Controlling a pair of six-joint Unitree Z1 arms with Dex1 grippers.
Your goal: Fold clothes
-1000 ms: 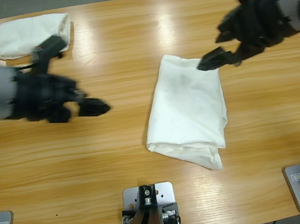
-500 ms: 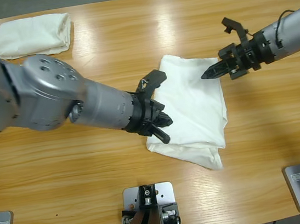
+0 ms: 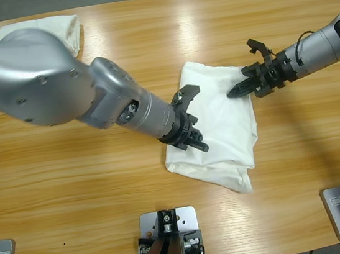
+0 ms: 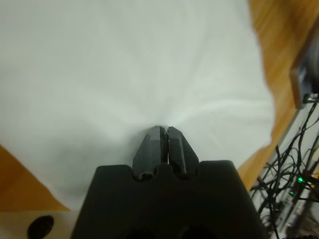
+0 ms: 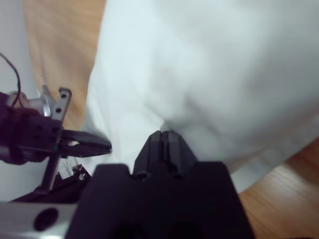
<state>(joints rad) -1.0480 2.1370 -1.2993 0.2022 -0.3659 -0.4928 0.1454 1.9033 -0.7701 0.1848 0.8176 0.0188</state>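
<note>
The shirt (image 3: 219,120) lies folded into a long, slightly tilted oblong a little right of the middle of the table (image 3: 74,208). Its narrow upper end points toward the far edge and its lower corner toward the near edge. The left end effector (image 3: 198,143) comes in from the left on a thick silver arm and sits on the shirt's left border, about halfway down. In the left wrist view it (image 4: 166,130) is clenched, with creases in the cloth (image 4: 124,64) fanning out from its tips, but it is only pressing on the shirt. The right end effector (image 3: 235,91) reaches in from the right edge to the shirt's upper right part. In the right wrist view its jaws (image 5: 164,134) are pressed together with the tips against the cloth (image 5: 224,64). Whether any fabric is caught between them cannot be told. A second shirt (image 3: 68,29) lies bundled at the far left corner of the table, partly hidden behind the left arm.
</note>
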